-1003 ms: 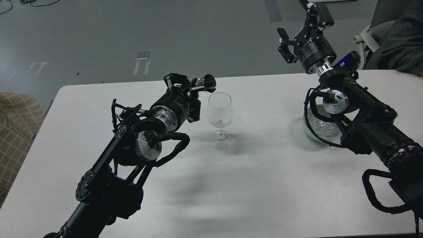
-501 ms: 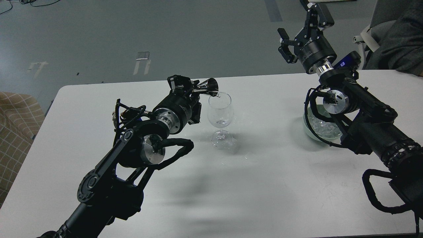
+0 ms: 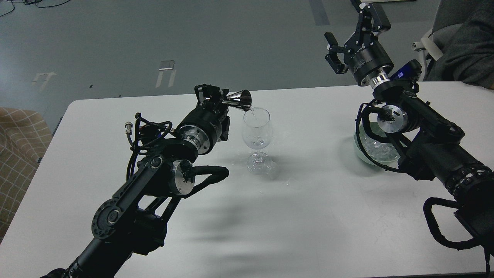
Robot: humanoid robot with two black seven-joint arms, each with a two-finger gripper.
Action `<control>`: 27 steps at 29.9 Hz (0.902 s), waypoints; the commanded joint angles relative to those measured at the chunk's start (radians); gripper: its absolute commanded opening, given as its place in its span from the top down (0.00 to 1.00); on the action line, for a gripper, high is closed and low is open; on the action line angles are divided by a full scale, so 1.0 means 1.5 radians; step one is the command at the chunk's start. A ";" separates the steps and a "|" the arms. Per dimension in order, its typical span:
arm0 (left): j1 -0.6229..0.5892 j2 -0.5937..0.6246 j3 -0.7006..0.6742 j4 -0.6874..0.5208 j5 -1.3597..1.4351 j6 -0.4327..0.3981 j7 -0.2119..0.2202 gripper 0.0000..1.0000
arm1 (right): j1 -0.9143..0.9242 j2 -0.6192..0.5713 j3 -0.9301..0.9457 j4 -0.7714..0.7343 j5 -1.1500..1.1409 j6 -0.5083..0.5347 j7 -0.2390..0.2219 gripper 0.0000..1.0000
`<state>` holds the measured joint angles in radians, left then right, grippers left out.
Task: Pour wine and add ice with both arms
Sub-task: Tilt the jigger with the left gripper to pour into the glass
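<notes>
A clear wineglass (image 3: 257, 133) stands upright mid-table. My left gripper (image 3: 216, 99) is shut on a shiny metal jigger (image 3: 239, 101), tipped on its side with its mouth at the glass's left rim; a thin clear stream falls from it into the bowl. My right gripper (image 3: 349, 36) is open and empty, held high above the table's far right. Below that arm a pale green bowl (image 3: 361, 152) holds the ice (image 3: 376, 148), small clear cubes, partly hidden by the arm.
The white table (image 3: 293, 216) has its far edge just behind the glass and grippers. A checked cushion (image 3: 19, 146) lies off the left edge. A chair with dark cloth (image 3: 463, 42) stands at the far right.
My left gripper has rolled the jigger further over and brought its mouth to the glass rim; liquid now runs into the glass. The right arm has barely moved.
</notes>
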<state>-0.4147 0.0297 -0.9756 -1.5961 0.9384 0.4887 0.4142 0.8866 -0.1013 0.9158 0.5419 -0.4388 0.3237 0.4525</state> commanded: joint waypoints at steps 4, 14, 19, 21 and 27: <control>-0.007 0.013 0.001 -0.002 0.022 0.000 0.000 1.00 | 0.000 0.000 0.000 0.000 0.000 0.000 0.000 0.00; -0.014 0.019 0.030 -0.005 0.045 0.000 0.006 1.00 | -0.001 -0.001 0.000 0.000 0.000 0.000 0.000 0.00; -0.014 0.021 0.037 -0.016 0.045 0.000 0.015 1.00 | -0.001 -0.002 0.000 0.000 0.000 0.000 0.000 0.00; -0.014 0.020 0.037 -0.018 0.046 0.000 0.020 1.00 | -0.001 -0.003 0.000 0.000 0.000 0.000 0.000 0.00; -0.014 0.023 0.037 -0.018 0.079 0.000 0.019 1.00 | -0.002 -0.003 0.000 0.000 0.000 0.000 0.000 0.00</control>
<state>-0.4356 0.0634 -0.9204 -1.6226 1.0242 0.4888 0.4430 0.8838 -0.1057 0.9158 0.5414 -0.4387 0.3237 0.4526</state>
